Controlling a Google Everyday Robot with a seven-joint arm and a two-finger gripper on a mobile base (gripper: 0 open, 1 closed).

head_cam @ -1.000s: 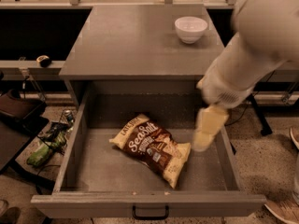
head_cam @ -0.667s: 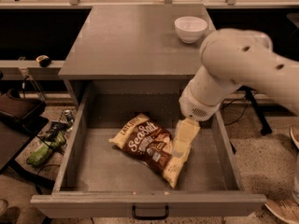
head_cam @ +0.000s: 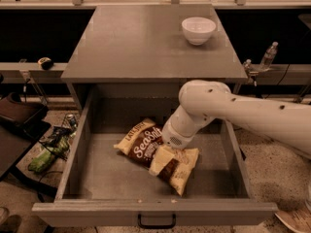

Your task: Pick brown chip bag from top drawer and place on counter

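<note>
Centre-low in frame, top drawer (head_cam: 77, 164) stands open, brown chip bag (head_cam: 142, 148) flat on its floor. My gripper (head_cam: 162, 162) is down over the bag's middle; can't tell if open or closed. Upper right: white bowl (head_cam: 198, 29) on counter (head_cam: 136, 42).

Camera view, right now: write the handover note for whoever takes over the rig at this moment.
Gripper: down inside the open top drawer, over the middle of the brown chip bag; grasp not confirmed.
Bag: lying on the drawer floor, not lifted.
Counter: white bowl near its back right corner.
Done: drawer open, gripper at the bag.
Left: grip the bag, lift it out, set it on the counter.
</note>
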